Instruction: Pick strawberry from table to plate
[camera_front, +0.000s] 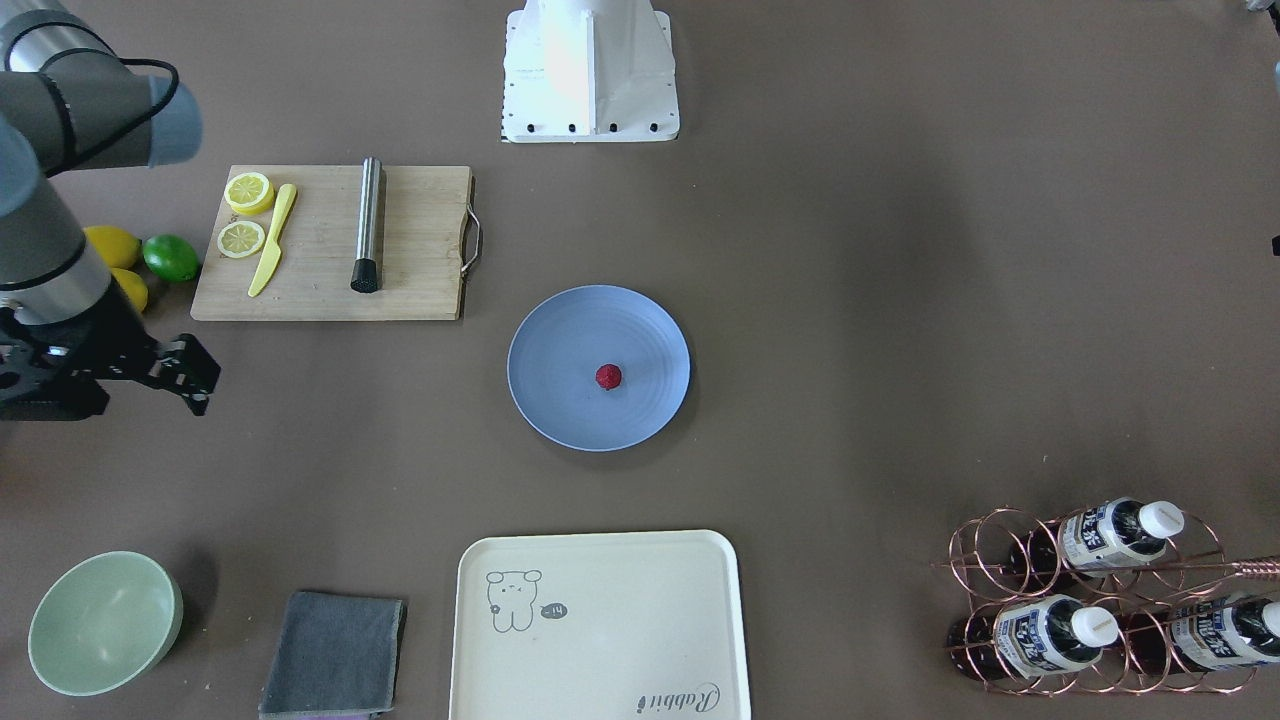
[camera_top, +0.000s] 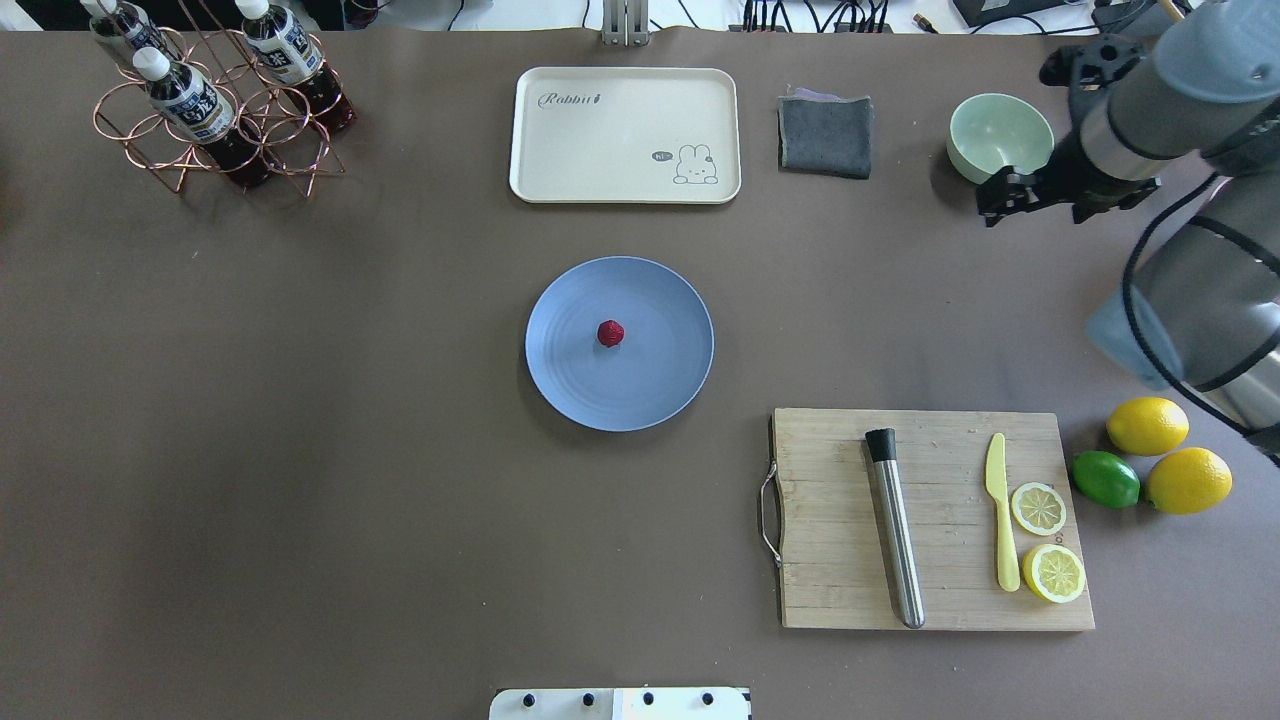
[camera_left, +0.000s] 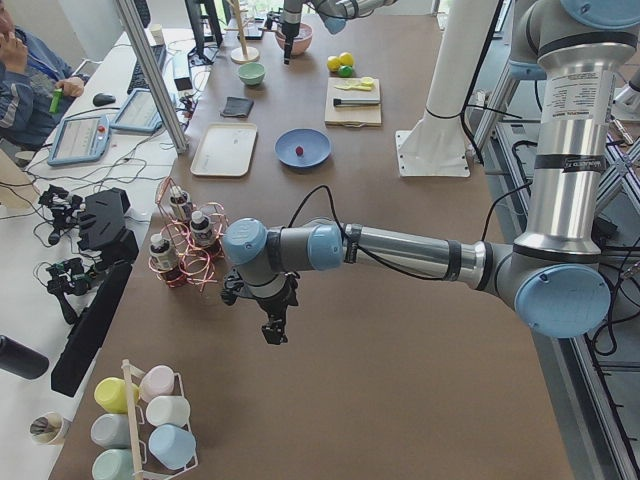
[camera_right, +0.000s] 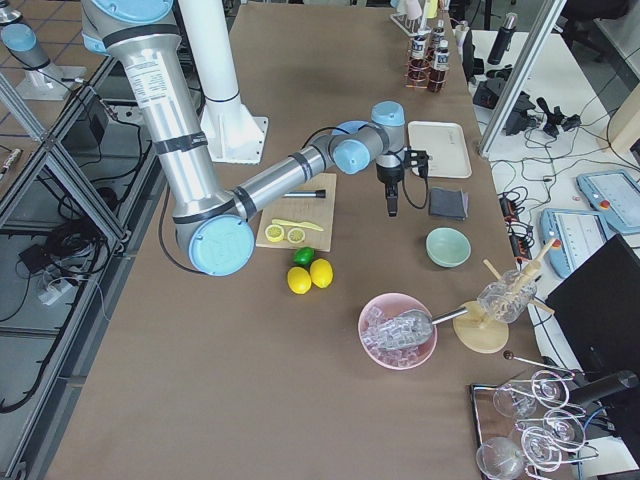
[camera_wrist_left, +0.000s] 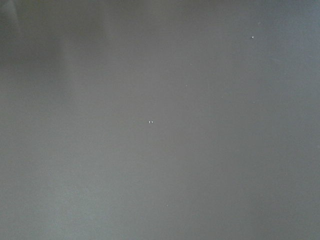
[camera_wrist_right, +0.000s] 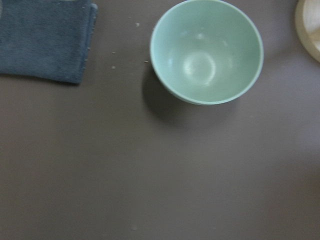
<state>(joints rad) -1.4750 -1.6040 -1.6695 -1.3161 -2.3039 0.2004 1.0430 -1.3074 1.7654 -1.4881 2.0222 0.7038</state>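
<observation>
The dark-red strawberry (camera_front: 608, 376) (camera_top: 611, 333) lies near the middle of the round blue plate (camera_front: 560, 410) (camera_top: 570, 385), at the centre of the brown table (camera_front: 850, 300). Nothing touches it. My right gripper (camera_front: 207, 388) (camera_top: 988, 203) hovers far from the plate, beside the pale green bowl (camera_top: 1000, 135); its fingers stand apart and hold nothing. My left gripper (camera_left: 272, 330) shows only in the exterior left view, over bare table near the bottle rack, and I cannot tell whether it is open or shut. The left wrist view holds only table surface.
A wooden cutting board (camera_top: 830, 520) carries a steel muddler, a yellow knife and lemon slices. Two lemons (camera_top: 1147, 425) and a lime (camera_top: 1105, 478) lie beside it. A cream tray (camera_top: 625, 135), a grey cloth (camera_top: 825, 135) and a copper bottle rack (camera_top: 210, 120) line the far edge.
</observation>
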